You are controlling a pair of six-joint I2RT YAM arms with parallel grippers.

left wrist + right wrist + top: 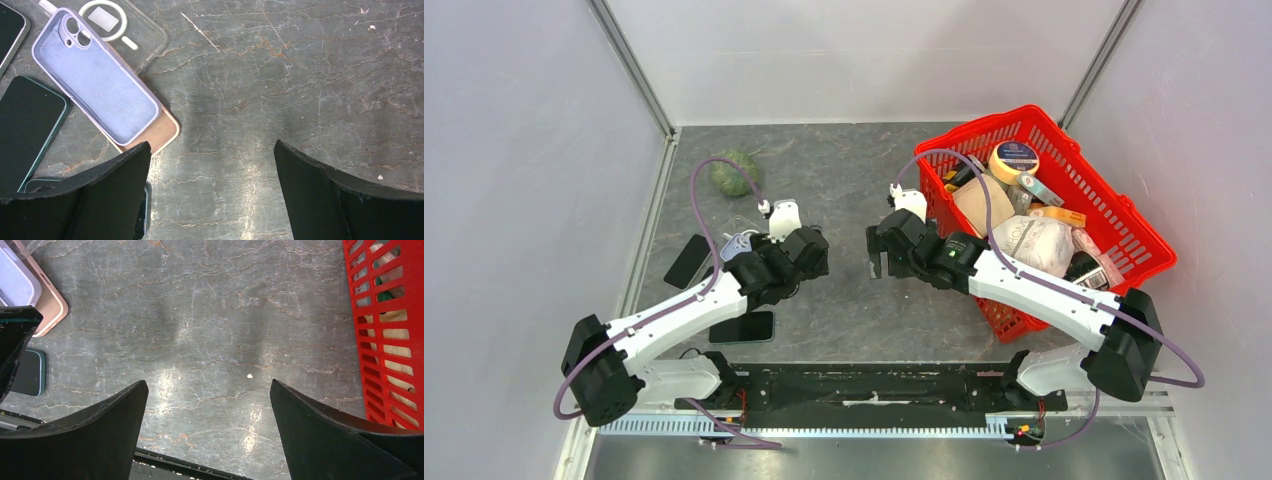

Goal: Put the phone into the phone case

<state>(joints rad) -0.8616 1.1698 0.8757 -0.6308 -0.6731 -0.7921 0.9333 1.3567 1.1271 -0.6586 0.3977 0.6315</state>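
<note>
A lavender phone case [95,82] lies hollow side up, overlapping a tan case [162,132] and a clear case [125,27] with a white ring. A dark phone [27,130] with a green edge lies face up just left of them. Another phone [10,30] shows at the top left corner. In the top view two dark phones [687,260] [742,327] flank the left arm. My left gripper [211,145] hovers open over bare table, right of the cases. Facing it, my right gripper [208,382] is open too, nothing between its fingers.
A red basket [1024,115] full of assorted items stands at the right, close beside the right arm. A green round object [734,172] sits at the back left. Grey walls close in the table on three sides. The two grippers are a short gap apart.
</note>
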